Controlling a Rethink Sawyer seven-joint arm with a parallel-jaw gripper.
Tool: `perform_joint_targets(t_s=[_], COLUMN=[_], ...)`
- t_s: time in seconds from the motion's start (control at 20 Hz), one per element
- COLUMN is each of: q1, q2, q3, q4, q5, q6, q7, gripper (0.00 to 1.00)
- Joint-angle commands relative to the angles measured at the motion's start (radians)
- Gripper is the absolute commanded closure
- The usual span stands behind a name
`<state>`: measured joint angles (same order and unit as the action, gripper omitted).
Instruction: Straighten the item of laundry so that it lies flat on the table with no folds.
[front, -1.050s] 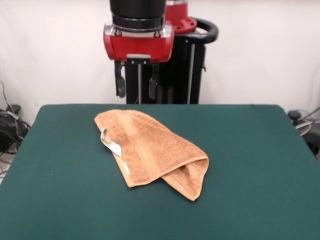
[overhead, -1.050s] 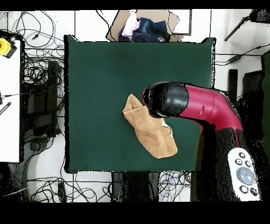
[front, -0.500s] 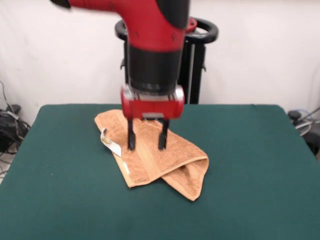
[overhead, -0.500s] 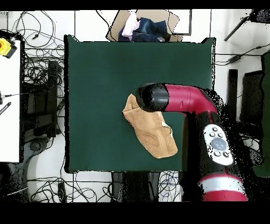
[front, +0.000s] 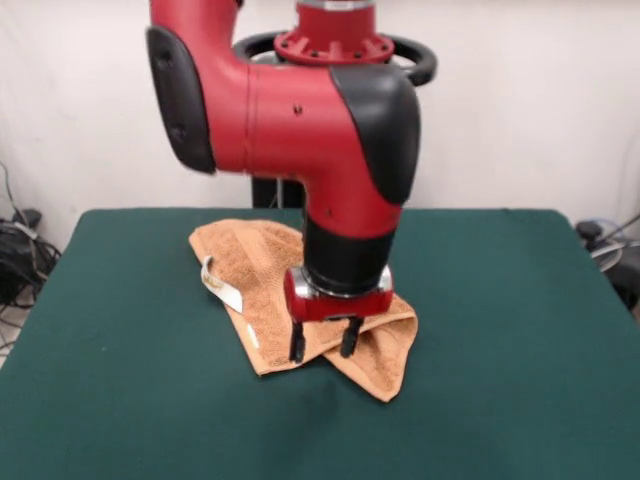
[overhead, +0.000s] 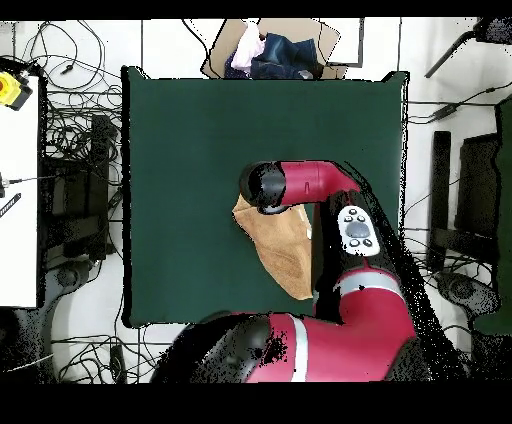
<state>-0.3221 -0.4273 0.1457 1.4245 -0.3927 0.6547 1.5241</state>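
Peach terry towel (front: 300, 290) sits folded over itself mid-counter (front: 120, 400), white tag off the fold edge, opposite corner doubled under. Tool (front: 324, 345) was up clear of the towel a second ago; it has since swung over and dropped to the folded front edge, fingers spread, nothing gripped yet, tips at or just above the cloth. Towel hasn't shifted. Reads as pre-grasp on the top layer; unfolding not started.

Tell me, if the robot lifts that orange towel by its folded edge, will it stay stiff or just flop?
The towel will probably flop: it already lies folded over itself on the table. Its looped pile looks grippy, so it likely drags rather than slides. The gripper looks open over its near edge.
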Motion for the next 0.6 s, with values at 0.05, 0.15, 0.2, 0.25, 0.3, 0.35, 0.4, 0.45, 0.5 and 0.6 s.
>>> perform_joint_targets(t_s=[0.05, 0.15, 0.2, 0.25, 0.3, 0.35, 0.4, 0.45, 0.5, 0.6], q1=[0.035, 0.037, 0.039, 0.041, 0.043, 0.047, 0.051, 0.055, 0.060, 0.077], q2=[0.098, 0.113, 0.119, 0.123, 0.126, 0.131, 0.137, 0.142, 0.150, 0.158], q3=[-0.070, -0.078, -0.082, -0.085, -0.091, -0.095, -0.099, -0.103, -0.105, -0.111], q4=[-0.102, -0.117, -0.122, -0.126, -0.129, -0.141, -0.152, -0.161, -0.176, -0.198], q5=[-0.033, -0.034, -0.034, -0.034, -0.034, -0.033, -0.033, -0.033, -0.031, -0.024], q6=[0.126, 0.129, 0.131, 0.137, 0.148, 0.166, 0.184, 0.199, 0.215, 0.248], q7=[0.104, 0.102, 0.101, 0.099, 0.096, 0.092, 0.088, 0.087, 0.086, 0.097], gripper=[0.00, 0.00, 0.00, 0.00, 0.00, 0.00, 0.00, 0.00, 0.00, 0.00])
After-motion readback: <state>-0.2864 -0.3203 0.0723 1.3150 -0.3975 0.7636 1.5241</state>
